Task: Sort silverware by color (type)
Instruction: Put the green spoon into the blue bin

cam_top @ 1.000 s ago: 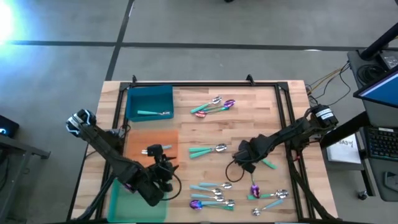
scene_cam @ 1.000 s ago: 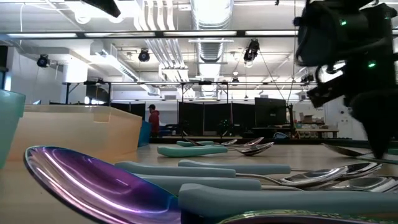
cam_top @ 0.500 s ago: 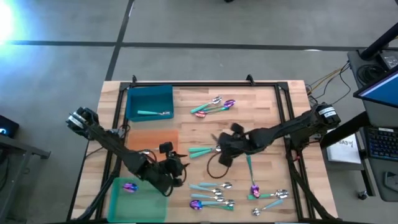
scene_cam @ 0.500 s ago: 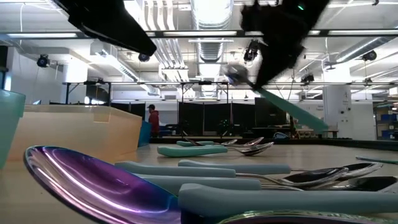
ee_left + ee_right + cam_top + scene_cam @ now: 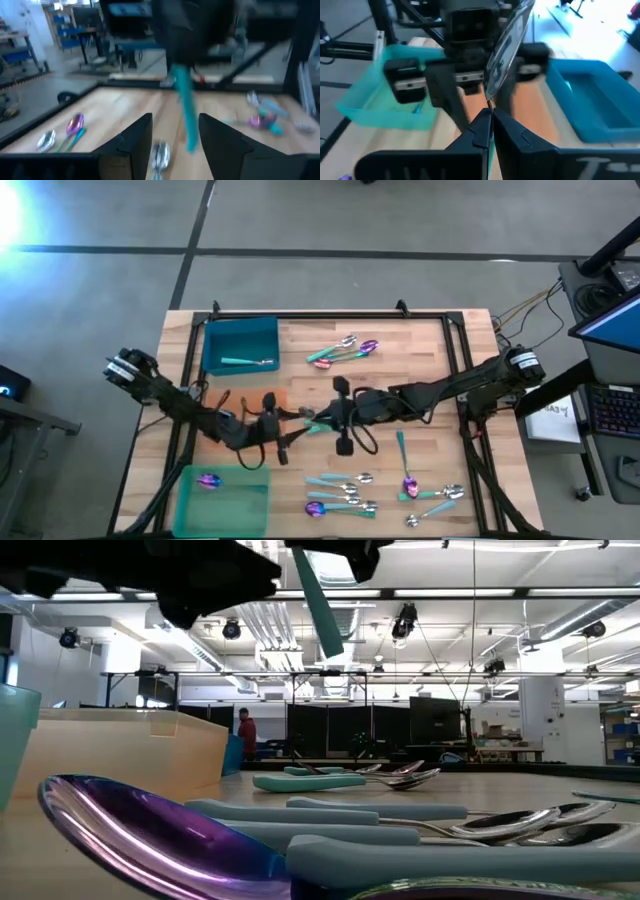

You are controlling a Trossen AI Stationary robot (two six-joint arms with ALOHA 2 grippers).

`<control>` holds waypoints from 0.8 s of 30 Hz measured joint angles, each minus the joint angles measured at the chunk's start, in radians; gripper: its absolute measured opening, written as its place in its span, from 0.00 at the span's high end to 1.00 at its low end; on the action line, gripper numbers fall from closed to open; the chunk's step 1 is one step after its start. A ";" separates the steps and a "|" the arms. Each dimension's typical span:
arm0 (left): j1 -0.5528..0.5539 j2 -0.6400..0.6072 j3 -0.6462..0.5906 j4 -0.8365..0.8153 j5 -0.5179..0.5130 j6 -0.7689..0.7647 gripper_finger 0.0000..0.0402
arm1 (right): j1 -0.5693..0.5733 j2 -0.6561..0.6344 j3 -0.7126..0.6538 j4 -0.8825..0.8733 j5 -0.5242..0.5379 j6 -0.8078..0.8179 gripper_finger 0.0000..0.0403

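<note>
Teal-handled spoon [image 5: 506,47] pinched in closed right claw [image 5: 487,117], facing empty, parted left claw [image 5: 175,135].

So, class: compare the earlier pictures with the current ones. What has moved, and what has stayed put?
The right gripper, shut on a teal-handled silver spoon, lifted it from the table's right side and carried it left to mid-table. The left gripper, open, left the green tray after dropping an iridescent purple spoon there and swung right to face it. The other spoons and the blue tray stayed put.

Bright overhead lighting, glare at top left, both wrist views motion-blurred.
</note>
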 joint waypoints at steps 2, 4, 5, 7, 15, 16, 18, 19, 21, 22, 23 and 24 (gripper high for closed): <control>0.008 0.009 -0.017 0.095 0.100 0.024 0.64 | 0.000 0.011 0.002 0.024 -0.005 -0.031 0.98; 0.013 0.021 -0.014 0.137 0.157 0.038 0.64 | -0.002 0.023 0.002 0.050 -0.004 -0.068 0.98; 0.014 0.025 -0.010 0.135 0.154 0.042 0.64 | -0.003 0.026 0.002 0.054 -0.004 -0.083 0.98; 0.022 0.036 0.001 0.129 0.142 0.051 0.64 | -0.003 0.036 0.002 0.074 -0.002 -0.109 0.98; 0.033 0.057 0.026 0.133 0.122 0.067 0.64 | -0.004 0.039 0.002 0.097 -0.033 -0.133 0.98; 0.032 0.057 0.026 0.137 0.121 0.061 0.64 | -0.005 0.038 0.002 0.097 -0.031 -0.133 0.98; 0.025 0.053 0.022 0.138 0.115 0.047 0.64 | -0.004 0.038 0.002 0.101 -0.015 -0.134 0.98; 0.022 0.053 0.020 0.137 0.109 0.041 0.64 | -0.004 0.036 0.002 0.100 -0.003 -0.139 0.98; 0.014 0.053 0.017 0.134 0.092 0.036 0.64 | -0.003 0.032 0.002 0.101 -0.004 -0.146 0.98; 0.011 0.053 0.017 0.130 0.077 0.035 0.64 | -0.003 0.032 0.003 0.104 -0.006 -0.146 0.98; 0.010 0.053 0.017 0.128 0.064 0.034 0.64 | -0.003 0.031 0.003 0.105 -0.009 -0.145 0.98; 0.011 0.053 0.017 0.128 0.054 0.034 0.64 | -0.002 0.031 0.003 0.104 -0.010 -0.146 0.98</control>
